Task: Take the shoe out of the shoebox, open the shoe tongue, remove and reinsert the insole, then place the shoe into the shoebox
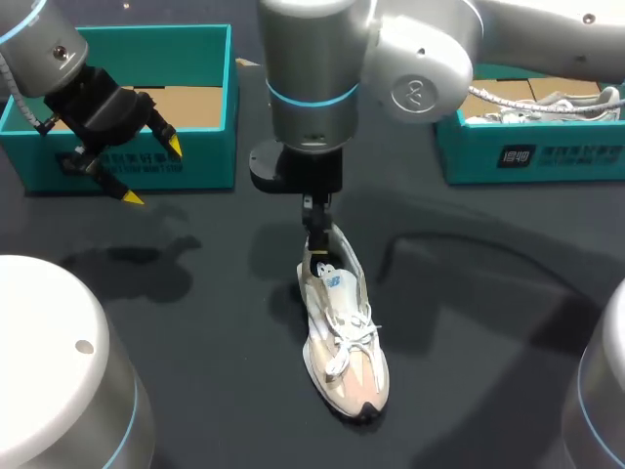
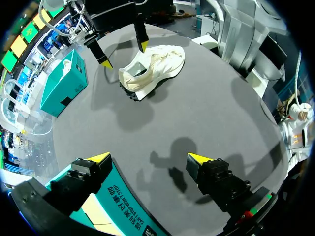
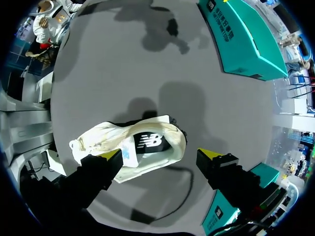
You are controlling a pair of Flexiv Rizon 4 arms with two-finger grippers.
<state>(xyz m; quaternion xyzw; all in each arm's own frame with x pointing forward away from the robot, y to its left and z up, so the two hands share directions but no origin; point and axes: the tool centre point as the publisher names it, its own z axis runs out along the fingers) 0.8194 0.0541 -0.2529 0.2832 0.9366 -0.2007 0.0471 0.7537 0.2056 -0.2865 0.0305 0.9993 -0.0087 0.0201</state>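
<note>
Left gripper (image 2: 147, 158): jaws spread wide, holding nothing and touching nothing. Hanging over the front wall of a teal box (image 2: 130, 199), well apart from the shoe (image 1: 342, 332), off beyond its heel and to the left.

Right gripper (image 3: 161, 154): jaws likewise parted wide, gripping nothing. Low over the shoe's heel, one finger (image 3: 112, 156) close against the shoe's side, contact impossible to tell. Other finger clear of the heel, with bare table (image 3: 197, 73) between.

Cream trainer with white laces, pinkish toe cap and dark sole, resting on its sole on the table. Collar open upward, with a dark insole bearing a pale mark visible inside, plus a blue tab. Heel beneath the right gripper, between its fingers but nearer one of them. Toe pointing away from that gripper.

Beyond the shoe's heel and to the right, a second teal box (image 1: 532, 156) with another pale shoe (image 1: 547, 103) inside.
</note>
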